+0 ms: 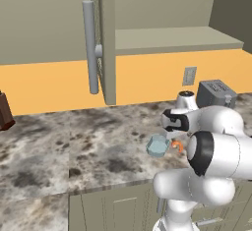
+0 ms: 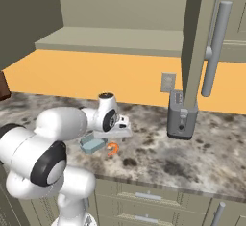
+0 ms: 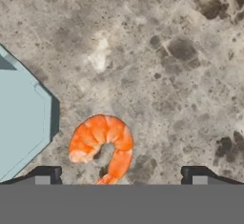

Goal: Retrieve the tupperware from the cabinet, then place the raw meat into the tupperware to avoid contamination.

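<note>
The tool [image 3: 119, 173] hangs low over the speckled stone bench [image 1: 59, 146] with its fingers [image 3: 47, 174] spread wide apart and nothing between them but air, the raw meat [image 3: 102, 147] lying on the stone just below and between the tips. The tupperware [image 3: 21, 118] sits on the bench right beside the raw meat, not touching it. Behind, the cabinet [image 1: 106, 43] stands with its door swung open, and a grey toaster [image 2: 181, 114] rests near the wall.

Orange-red raw meat [image 3: 102, 147]; pale-blue tupperware [image 3: 21, 118]; grey-brown speckled counter [image 3: 157, 51]; grey toaster [image 2: 181, 114].
</note>
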Motion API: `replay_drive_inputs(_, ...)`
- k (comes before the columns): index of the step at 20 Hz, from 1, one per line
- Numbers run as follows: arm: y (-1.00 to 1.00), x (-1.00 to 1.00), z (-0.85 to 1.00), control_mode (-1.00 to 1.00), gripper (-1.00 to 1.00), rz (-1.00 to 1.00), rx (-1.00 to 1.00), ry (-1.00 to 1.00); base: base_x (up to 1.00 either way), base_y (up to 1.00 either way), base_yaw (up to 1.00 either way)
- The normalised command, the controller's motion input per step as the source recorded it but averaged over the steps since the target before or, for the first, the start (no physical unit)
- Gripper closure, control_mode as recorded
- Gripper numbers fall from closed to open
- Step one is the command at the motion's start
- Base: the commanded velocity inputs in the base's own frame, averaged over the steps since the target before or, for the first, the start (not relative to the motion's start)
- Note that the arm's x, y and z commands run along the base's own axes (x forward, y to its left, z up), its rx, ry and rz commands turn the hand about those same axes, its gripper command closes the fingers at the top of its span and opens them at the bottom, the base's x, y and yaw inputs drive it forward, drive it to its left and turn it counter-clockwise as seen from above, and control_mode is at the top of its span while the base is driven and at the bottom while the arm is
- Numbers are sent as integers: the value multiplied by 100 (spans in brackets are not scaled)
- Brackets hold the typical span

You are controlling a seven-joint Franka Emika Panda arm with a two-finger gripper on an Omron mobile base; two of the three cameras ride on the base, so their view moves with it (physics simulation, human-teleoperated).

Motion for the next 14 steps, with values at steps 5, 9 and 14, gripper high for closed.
replay_drive_inputs(5, 0, 0, -29, -100, -100, -4, 1, 0, 0, 0, 0)
replay_drive_inputs(9, 0, 0, -33, -100, -100, -4, 0, 0, 0, 0, 0)
replay_drive_inputs(14, 0, 0, -29, -100, -100, -5, 1, 0, 0, 0, 0)
